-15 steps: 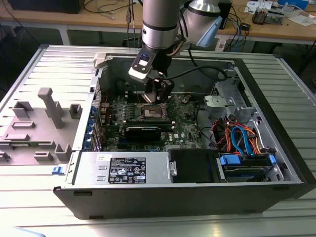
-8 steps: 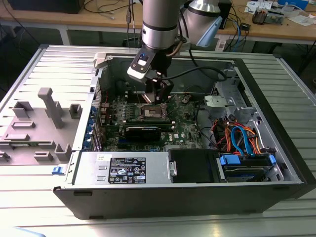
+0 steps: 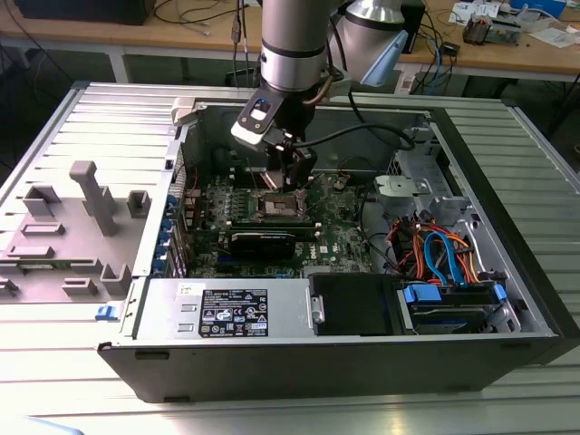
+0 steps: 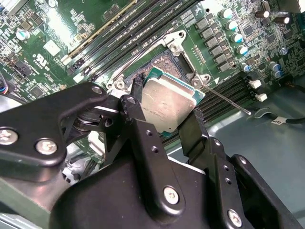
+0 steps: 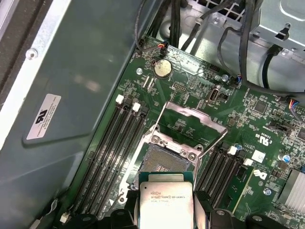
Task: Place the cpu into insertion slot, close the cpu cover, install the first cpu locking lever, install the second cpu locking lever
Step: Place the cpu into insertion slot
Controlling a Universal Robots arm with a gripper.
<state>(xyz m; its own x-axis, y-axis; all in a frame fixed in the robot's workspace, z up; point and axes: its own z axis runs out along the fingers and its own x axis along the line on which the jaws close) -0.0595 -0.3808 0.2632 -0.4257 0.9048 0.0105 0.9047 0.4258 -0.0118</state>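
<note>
My gripper [image 4: 167,109] is shut on the cpu [image 4: 167,98], a flat square chip with a silvery top, pinched by two opposite edges between the black fingers [image 4: 137,102]. The chip hangs tilted just above the insertion slot [image 4: 164,64], apart from it. In the first wrist view the cpu [image 5: 166,200] overlaps one edge of the open slot [image 5: 164,160], whose dark centre is bare. The cpu cover [image 5: 190,121] stands flipped open beyond the slot. A thin locking lever [image 4: 224,98] sticks out unlatched. In the exterior view the gripper [image 3: 288,184] hovers over the slot [image 3: 279,207] inside the case.
Long black memory slots [image 5: 114,148] flank the socket on both sides. The case's grey wall [image 5: 71,81] rises beside them. A black power-supply box [image 3: 353,304] and orange and blue cables [image 3: 444,254] lie toward the exterior view's right. A grey fixture [image 3: 91,195] stands outside the case.
</note>
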